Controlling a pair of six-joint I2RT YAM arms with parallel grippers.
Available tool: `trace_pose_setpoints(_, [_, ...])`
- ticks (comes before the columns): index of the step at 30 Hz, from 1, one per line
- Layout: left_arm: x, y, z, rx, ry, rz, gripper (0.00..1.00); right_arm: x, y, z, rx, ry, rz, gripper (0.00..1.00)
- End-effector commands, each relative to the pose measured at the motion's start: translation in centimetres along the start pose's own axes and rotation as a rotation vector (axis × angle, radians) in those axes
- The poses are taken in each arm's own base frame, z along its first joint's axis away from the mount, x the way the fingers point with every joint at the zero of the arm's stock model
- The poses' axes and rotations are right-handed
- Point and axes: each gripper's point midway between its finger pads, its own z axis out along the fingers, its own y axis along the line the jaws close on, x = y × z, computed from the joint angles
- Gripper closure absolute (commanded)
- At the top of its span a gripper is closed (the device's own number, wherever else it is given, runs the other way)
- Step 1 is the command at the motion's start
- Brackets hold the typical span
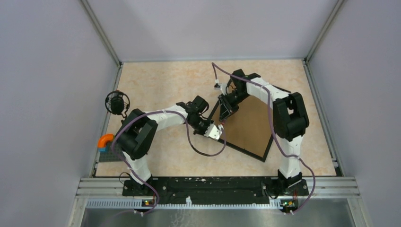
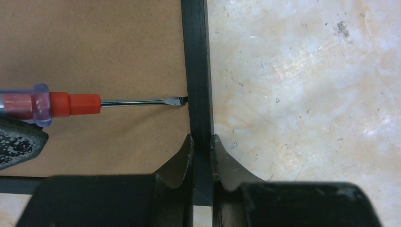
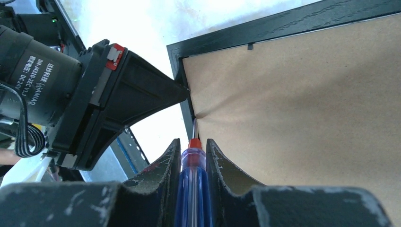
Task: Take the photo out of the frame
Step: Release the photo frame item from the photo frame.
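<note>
Left end effector [image 2: 202, 144] pinches the narrow black rail of the frame [image 2: 196, 47], one finger on the inner side over the backing board [image 2: 94, 47], the other on the outer side over the bench [image 2: 307, 94]. The jaws stand narrow, closed on the rail near a corner, where a second rail runs off at a right angle.

Right end effector [image 3: 193, 146] is closed narrowly on the screwdriver [image 3: 192, 179], holding it by its clear blue handle just behind the red collar. The flat tip meets the inner edge of the same rail, right at the seam with the board, just beside the left fingers. The board lies flat at that point.

From above, the frame lies back-up on the bench, turned like a diamond, one corner pointing toward the arm bases. The photo cannot be seen; only the brown board shows inside the black edges. Both arms meet at the frame's left side. Marbled bench surface spreads beyond the outer side of the clamped rail and toward the far wall. A black round object [image 1: 117, 101] and an orange piece [image 1: 105, 140] sit by the left wall, well apart from the frame.
</note>
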Motion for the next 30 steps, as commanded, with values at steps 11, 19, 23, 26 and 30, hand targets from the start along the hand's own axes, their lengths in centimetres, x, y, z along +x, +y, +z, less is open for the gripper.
trace_pose_setpoints(11, [2.9, 0.0, 3.5, -0.015, 0.118, -0.185, 1.0, 6.2, 5.5, 1.1, 0.001, 0.123, 0.053, 1.0])
trace_pose_setpoints(19, [3.6, 0.8, 3.7, -0.061, 0.152, -0.244, 1.0, 7.6, 7.5, 2.1, -0.036, 0.127, 0.063, 1.0])
trace_pose_setpoints(23, [3.9, 1.1, 3.9, -0.084, 0.17, -0.263, 1.0, 8.7, 8.2, 2.5, -0.053, 0.147, 0.074, 1.0])
trace_pose_setpoints(26, [3.9, 1.2, 4.0, -0.09, 0.176, -0.262, 1.0, 9.4, 8.9, 2.5, -0.087, 0.153, 0.102, 1.0])
trace_pose_setpoints(30, [4.0, 1.3, 4.0, -0.097, 0.184, -0.263, 1.0, 10.5, 10.0, 2.6, -0.144, 0.174, 0.123, 1.0])
